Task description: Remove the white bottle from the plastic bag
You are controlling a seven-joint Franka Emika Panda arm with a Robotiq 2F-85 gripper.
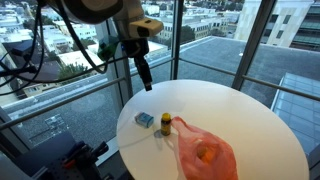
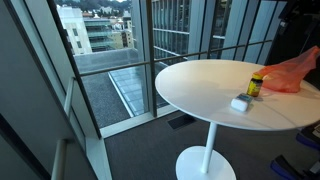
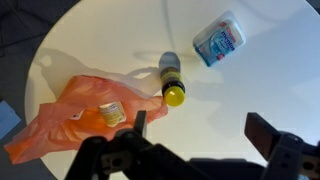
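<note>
**Round white table (image 1: 250,115) by windows**

In an exterior view the gripper (image 1: 146,78) hangs above it, apart from the orange plastic bag (image 1: 195,145). Wrist view: fingers (image 3: 265,132) spread, holding nothing; white bottle (image 3: 108,112) lies inside the bag, 1 yellow-capped bottle (image 3: 172,82) beside it.

Round white table (image 1: 250,120): small yellow-capped dark bottle (image 3: 172,80) mid-frame in the wrist view, blue-and-white packet (image 3: 219,40) upper right.

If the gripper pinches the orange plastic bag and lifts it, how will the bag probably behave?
The orange plastic bag looks thin and crumpled, so it is probably floppy and light. The bottle showing through it may shift or swing when lifted.
</note>
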